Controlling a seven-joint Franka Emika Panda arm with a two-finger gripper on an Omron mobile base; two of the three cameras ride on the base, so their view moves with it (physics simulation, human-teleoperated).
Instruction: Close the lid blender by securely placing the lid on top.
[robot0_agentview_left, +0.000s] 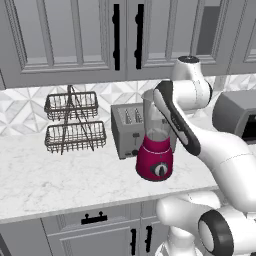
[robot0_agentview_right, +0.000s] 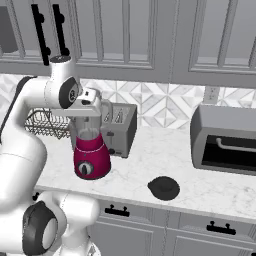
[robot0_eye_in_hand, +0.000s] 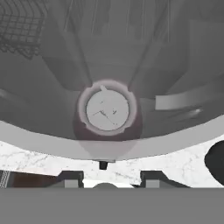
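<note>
The blender (robot0_agentview_left: 155, 162) stands on the marble counter, its magenta base (robot0_agentview_right: 91, 160) facing front and its clear grey jar open at the top. My gripper (robot0_eye_in_hand: 111, 179) hovers just above the jar's rim. It looks straight down into the jar (robot0_eye_in_hand: 107, 110). Its two dark fingertips (robot0_eye_in_hand: 70, 177) stand wide apart, open, with nothing between them. The lid (robot0_agentview_right: 163, 188), a round black cap, lies flat on the counter to the right of the blender, near the front edge. A part of the lid (robot0_eye_in_hand: 216, 159) shows at the right edge of the hand view.
A boxy grey toaster (robot0_agentview_left: 127, 130) sits right behind the blender. A two-tier wire basket rack (robot0_agentview_left: 72, 122) stands at the back left. A grey toaster oven (robot0_agentview_right: 225, 140) occupies the right of the counter. Upper cabinets hang close above the arm.
</note>
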